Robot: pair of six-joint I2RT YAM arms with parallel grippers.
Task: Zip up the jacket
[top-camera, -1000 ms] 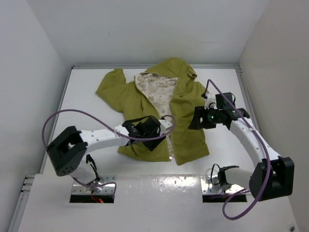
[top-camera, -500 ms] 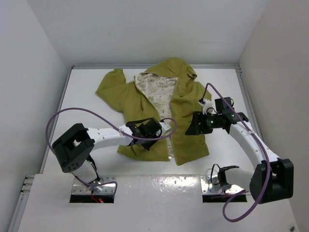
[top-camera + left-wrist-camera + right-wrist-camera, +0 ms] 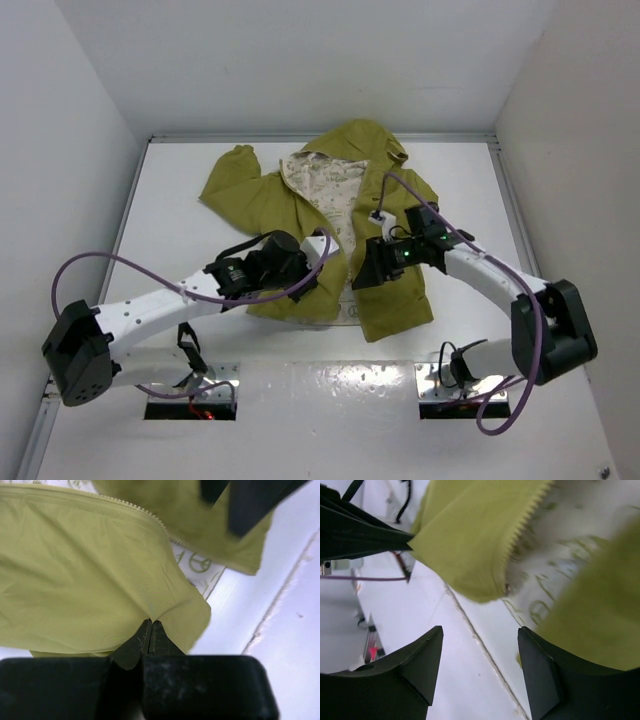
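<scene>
Jacket (image 3: 268, 196) lies unzipped near the middle of the white worktop (image 3: 170, 235), cream lining showing between its front panels; the left tool (image 3: 150, 627) is pinched tight on one olive panel's hem corner; the right tool (image 3: 480, 662) hovers spread wide above the zipper (image 3: 522, 527), gripping nothing.

The jacket (image 3: 85, 575) is soft, matt olive cloth, finely creased. Its lining (image 3: 570, 540) is cream printed cloth, and the zipper teeth (image 3: 524, 527) look like pale plastic. The left end effector (image 3: 151, 626) is matt black plastic, faintly scuffed. The surface (image 3: 235, 605) is smooth and white with a faint sheen.
</scene>
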